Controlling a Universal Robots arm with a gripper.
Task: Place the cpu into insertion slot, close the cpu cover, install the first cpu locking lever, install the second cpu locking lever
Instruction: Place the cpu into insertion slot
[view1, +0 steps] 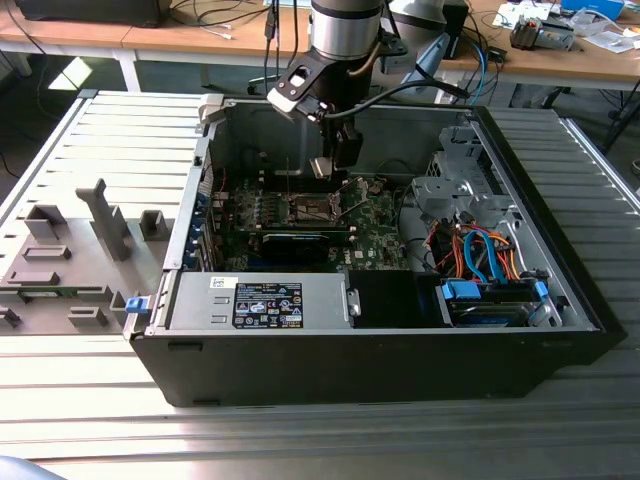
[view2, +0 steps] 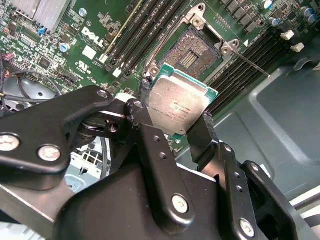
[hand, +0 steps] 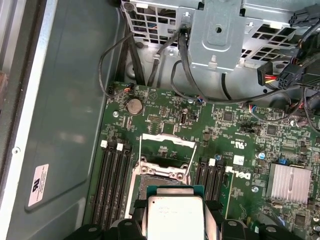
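Inside the computer case (view1: 400, 350): the gripper (view1: 335, 165) hangs above the green motherboard (view1: 380, 225).
Gripper: its fingers (view2: 150, 130) pinch the cpu (view2: 179, 102) by two opposite edges.
Cpu: held in the air, clear of the insertion slot (view2: 192, 50); its near edge is cut off in the first wrist view.
Insertion slot: bare, with its near part hidden behind the cpu in the first wrist view.
Cpu cover (hand: 167, 138): swung open.
Lever (view2: 250, 62): a thin rod beside the slot, its end hard to make out.
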